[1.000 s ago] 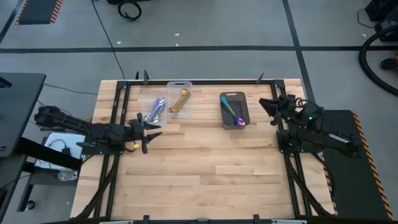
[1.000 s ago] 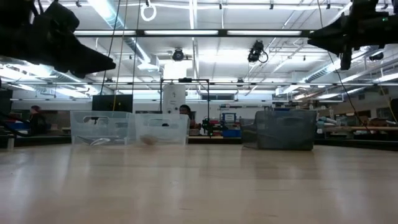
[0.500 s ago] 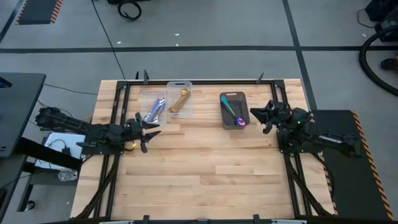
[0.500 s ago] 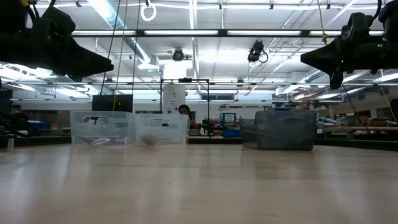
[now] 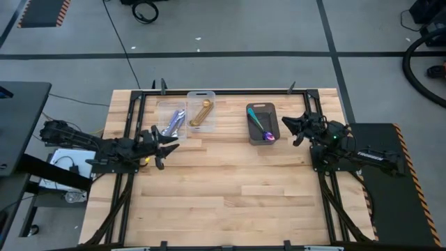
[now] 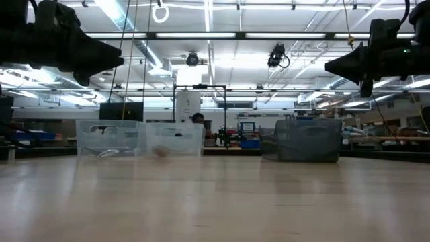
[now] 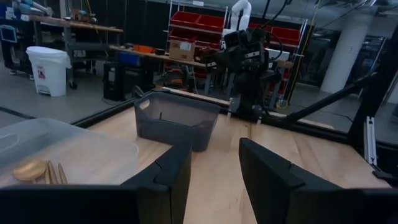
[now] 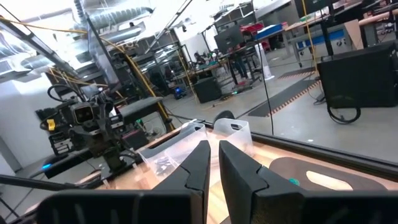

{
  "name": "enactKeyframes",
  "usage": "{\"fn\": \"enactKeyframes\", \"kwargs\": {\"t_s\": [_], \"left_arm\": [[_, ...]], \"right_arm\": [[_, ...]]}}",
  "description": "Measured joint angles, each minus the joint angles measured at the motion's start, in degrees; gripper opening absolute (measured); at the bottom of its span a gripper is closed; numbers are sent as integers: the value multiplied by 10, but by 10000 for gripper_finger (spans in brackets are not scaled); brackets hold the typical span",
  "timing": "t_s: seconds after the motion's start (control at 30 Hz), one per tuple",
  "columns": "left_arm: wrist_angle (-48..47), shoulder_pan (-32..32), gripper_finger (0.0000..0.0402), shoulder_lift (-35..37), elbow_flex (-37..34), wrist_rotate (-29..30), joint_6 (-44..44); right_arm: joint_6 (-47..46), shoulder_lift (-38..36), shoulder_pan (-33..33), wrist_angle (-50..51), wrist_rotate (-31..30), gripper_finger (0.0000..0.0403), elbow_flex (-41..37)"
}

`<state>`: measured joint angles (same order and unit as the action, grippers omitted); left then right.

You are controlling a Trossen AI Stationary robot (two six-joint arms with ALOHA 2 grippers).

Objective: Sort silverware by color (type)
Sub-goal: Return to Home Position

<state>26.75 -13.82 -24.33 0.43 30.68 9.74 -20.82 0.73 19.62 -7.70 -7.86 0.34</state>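
Nearest, along the 6 o'clock side, plain wooden planks of the desk [image 5: 230, 209]; farther in, at about 10 o'clock from the desk's middle, the left hand [image 5: 167, 143], up off the wood, released, fingers [image 7: 168, 183] partly open, grasping nothing, aimed toward 3 o'clock; opposite, at about 2 o'clock, the right hand [image 5: 287, 129], likewise clear of the desk, all but clenched, only a thin slit between its two fingers, empty, aimed toward 9 o'clock; in the low view, both hands high near the upper corners, well above the bins.

Behind the hands, toward the 12 o'clock edge, a row of three bins; between 10 and 11 o'clock, the left clear bin [image 5: 166, 108], just beyond the left hand's fingertips, with the lavender-handled silver spoons [image 5: 172, 124] inside in a loose bunch; just beside it on its 3 o'clock side and set a little farther back, the right clear bin [image 5: 202, 96], with the gold spoons [image 5: 202, 113] inside; at 1 o'clock, well apart from the clear pair, the dark grey bin [image 5: 261, 107], with the blue-purple spoons [image 5: 265, 130] toward its nearer end; the right hand near that bin on its 3 o'clock side, not touching.

Farthest, past the desk's 12 o'clock edge, grey floor [image 5: 230, 70] crossed by dark lines; in the low view, a workshop under long ceiling lights [image 6: 208, 35].
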Motion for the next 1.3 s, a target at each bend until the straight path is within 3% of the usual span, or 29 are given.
{"fn": "enactKeyframes", "kwargs": {"t_s": [1.3], "left_arm": [[0, 0, 142, 0, -1, 0, 0]], "right_arm": [[0, 0, 0, 0, 0, 46, 0]]}}
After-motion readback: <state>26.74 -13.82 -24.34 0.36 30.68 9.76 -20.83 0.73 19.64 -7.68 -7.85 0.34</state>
